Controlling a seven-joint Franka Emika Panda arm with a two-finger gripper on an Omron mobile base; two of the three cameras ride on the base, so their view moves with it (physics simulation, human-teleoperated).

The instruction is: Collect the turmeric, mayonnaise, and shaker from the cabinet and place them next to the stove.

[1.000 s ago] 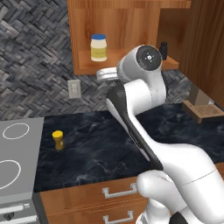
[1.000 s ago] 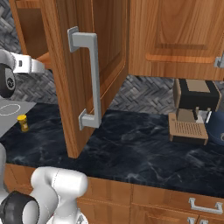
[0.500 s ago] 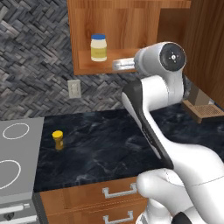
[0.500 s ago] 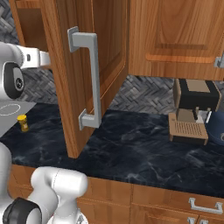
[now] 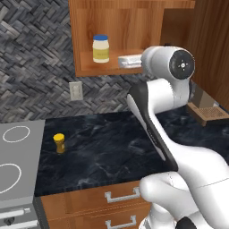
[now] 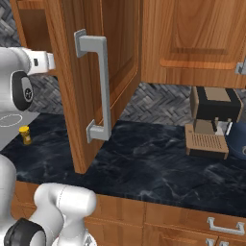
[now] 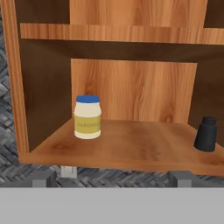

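Note:
The mayonnaise (image 7: 87,117) stands upright at the left of the cabinet's (image 7: 131,151) bottom board, also seen as mayonnaise (image 5: 101,48) from the left base. On the same board, far right, stands the dark shaker (image 7: 205,133). The turmeric (image 5: 59,143) sits on the black counter just right of the stove (image 5: 18,156), and the turmeric (image 6: 24,135) also appears at far left from the right base. My gripper (image 7: 111,179) is open and empty, level with the cabinet's bottom edge and outside its opening; the gripper (image 5: 121,61) is right of the mayonnaise.
The cabinet door (image 6: 96,86) stands swung open with a grey handle. A coffee machine (image 6: 214,120) is on the counter at right. A wall outlet (image 5: 75,91) is below the cabinet. Drawers (image 5: 120,197) run under the counter edge.
The arm's upper joints have swung right and the hand has come up level with the cabinet's lower compartment. The jaws stay wide apart. The jars have not moved.

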